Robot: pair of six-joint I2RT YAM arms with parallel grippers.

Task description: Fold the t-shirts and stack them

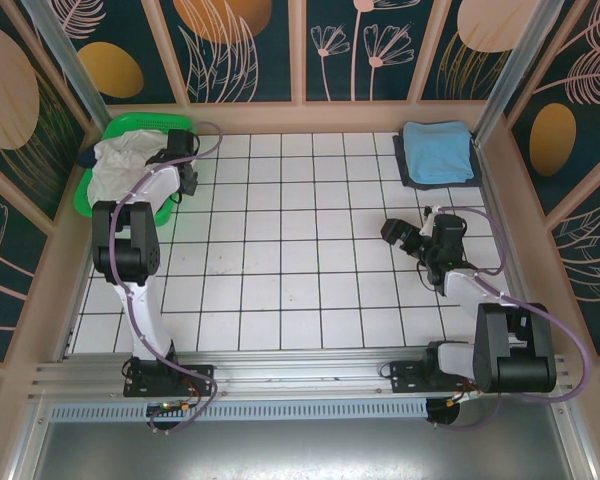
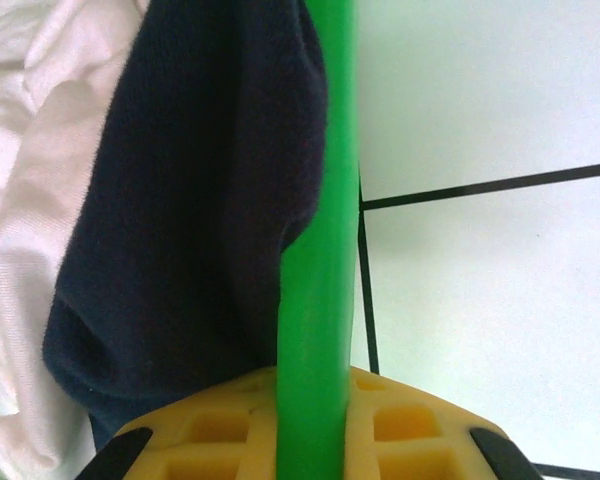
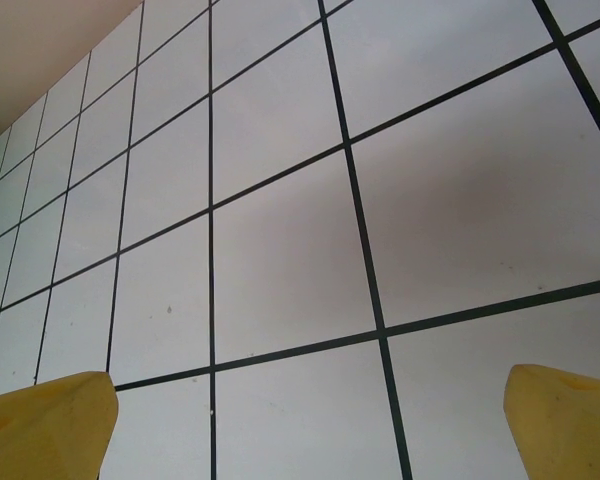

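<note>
I find the navy shirt (image 2: 200,200) bunched inside the basket (image 2: 318,250), pressed against its rim, with a white shirt (image 2: 30,210) beside it. The cloth is soft, light and limp. I judge it will sag and snag, so it is best pinched at a top fold clear of the rim. The left gripper (image 1: 177,160) straddles that rim; whether it pinches cloth I cannot tell. The right gripper (image 3: 310,420), well right of the basket, stands spread. The table (image 1: 280,250) is flat and tiled, the walls close.

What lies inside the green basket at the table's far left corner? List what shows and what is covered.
A crumpled white t-shirt lies in the green basket, and a dark navy t-shirt is bunched against the inside of its rim. Anything beneath them is covered.
</note>
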